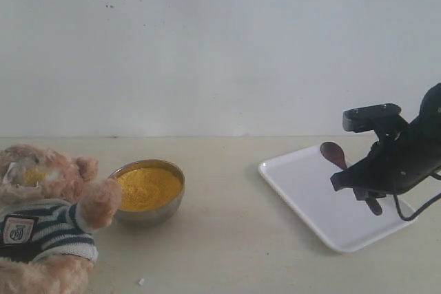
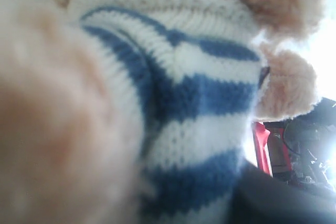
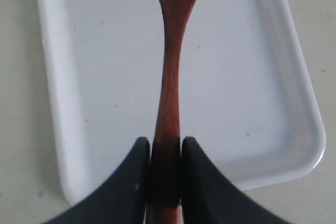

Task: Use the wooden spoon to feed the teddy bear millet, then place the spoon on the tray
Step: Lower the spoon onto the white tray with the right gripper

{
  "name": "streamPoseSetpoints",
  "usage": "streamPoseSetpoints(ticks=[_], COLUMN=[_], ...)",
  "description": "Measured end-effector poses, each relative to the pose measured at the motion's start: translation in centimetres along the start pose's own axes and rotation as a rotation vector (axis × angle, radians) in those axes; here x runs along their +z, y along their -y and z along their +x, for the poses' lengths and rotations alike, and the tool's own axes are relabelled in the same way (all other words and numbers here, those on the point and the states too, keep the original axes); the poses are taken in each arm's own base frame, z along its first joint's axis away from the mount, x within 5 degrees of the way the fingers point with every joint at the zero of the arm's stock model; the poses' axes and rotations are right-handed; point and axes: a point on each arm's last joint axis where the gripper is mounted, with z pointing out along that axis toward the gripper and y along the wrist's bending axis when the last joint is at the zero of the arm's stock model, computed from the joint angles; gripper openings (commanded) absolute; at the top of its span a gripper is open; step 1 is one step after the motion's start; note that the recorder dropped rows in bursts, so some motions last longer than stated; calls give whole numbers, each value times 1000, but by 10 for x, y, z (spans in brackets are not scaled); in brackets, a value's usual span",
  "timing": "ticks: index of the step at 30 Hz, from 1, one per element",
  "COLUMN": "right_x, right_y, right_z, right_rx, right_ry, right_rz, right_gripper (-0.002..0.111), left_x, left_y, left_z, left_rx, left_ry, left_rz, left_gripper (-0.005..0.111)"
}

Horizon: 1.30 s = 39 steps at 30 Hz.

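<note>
The teddy bear (image 1: 48, 225) leans at the near left, a yellowish patch on its snout. Its striped shirt (image 2: 199, 98) fills the left wrist view, pressed close. Only a dark finger (image 2: 283, 198) of my left gripper shows, against the shirt; in the exterior view the bear hides that gripper. The millet (image 1: 148, 187) fills a steel bowl (image 1: 148, 217) beside the bear's paw. My right gripper (image 1: 358, 187) (image 3: 166, 142) is shut on the handle of the wooden spoon (image 1: 333, 151) (image 3: 170, 66). It holds the spoon over the white tray (image 1: 303, 184) (image 3: 105, 77), bowl end raised.
A pale wall stands behind the beige table (image 1: 227, 253). A few stray grains lie on the tray floor (image 3: 247, 132) and a white speck (image 1: 140, 281) lies on the table near the bear. Red and dark equipment (image 2: 294, 150) shows past the bear.
</note>
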Motion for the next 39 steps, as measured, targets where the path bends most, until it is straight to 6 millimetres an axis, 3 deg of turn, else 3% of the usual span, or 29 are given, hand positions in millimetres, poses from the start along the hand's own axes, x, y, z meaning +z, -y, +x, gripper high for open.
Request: streamPoseSetpoints(ticks=[14, 25, 34, 39], right_x=[57, 61, 61, 61], right_y=[5, 6, 6, 6], right_z=[13, 11, 11, 11], right_rx=[-4, -4, -11, -16], right_ry=[-36, -2, 3, 3], right_rz=[15, 26, 28, 28], right_gripper=[0, 1, 15, 18], left_x=[0, 0, 0, 0], left_y=[0, 0, 0, 0], left_z=[0, 0, 0, 0], left_rx=[0, 0, 2, 4], left_ry=[0, 0, -4, -4], left_rz=[0, 0, 0, 0], left_gripper=[4, 4, 4, 4])
